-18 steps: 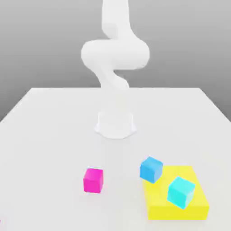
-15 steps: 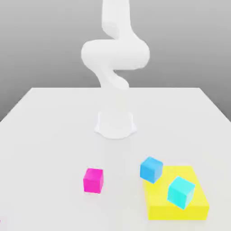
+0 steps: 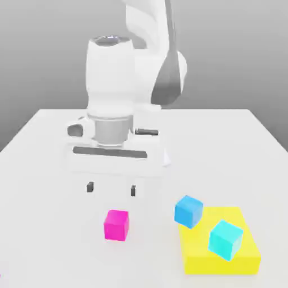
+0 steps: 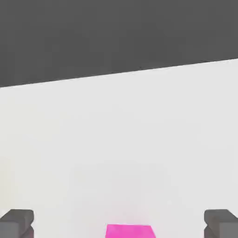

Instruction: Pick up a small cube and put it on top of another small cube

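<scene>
Holding 0 cubes, gripper point(image 3: 111, 189) wide open.

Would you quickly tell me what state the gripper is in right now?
Gripper: open and empty, its fingers wide apart, above the magenta cube.

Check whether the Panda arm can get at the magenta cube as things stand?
Likely yes. The gripper is open above the magenta cube, which stands apart from the blue cube and the yellow block. I see nothing in the way.
</scene>
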Controlling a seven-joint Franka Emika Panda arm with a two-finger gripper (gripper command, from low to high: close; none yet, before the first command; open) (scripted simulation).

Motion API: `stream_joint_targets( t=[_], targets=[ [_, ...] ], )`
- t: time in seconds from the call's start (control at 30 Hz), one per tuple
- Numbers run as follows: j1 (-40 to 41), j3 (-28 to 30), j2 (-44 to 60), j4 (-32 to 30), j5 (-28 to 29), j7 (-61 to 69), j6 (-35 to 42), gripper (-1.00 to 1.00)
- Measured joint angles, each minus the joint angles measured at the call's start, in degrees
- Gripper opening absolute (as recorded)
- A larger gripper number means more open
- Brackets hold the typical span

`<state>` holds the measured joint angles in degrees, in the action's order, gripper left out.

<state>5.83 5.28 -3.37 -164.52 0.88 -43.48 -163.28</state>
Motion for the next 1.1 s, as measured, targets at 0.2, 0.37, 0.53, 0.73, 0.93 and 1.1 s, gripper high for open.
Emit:
stream_joint_targets(
  t=[0.2,0.37,0.53,0.73,0.93,1.1],
  targets=[
    [2.15,-2.89,12.98,0.42,-4.45,3.33,-10.45,0.0],
    [3.49,-4.29,17.0,1.11,-4.81,3.62,-13.77,-1.0],
    [3.49,-4.21,16.12,0.94,-4.41,3.3,-13.04,-1.0],
    [3.14,-2.99,4.41,-1.13,-1.18,0.97,-3.42,-1.0],
    [-4.82,-9.24,-6.98,1.45,-3.01,-0.53,10.5,-1.0],
    [-12.36,-14.81,-13.62,4.0,-5.74,-1.14,19.61,-1.0]
  ],
)
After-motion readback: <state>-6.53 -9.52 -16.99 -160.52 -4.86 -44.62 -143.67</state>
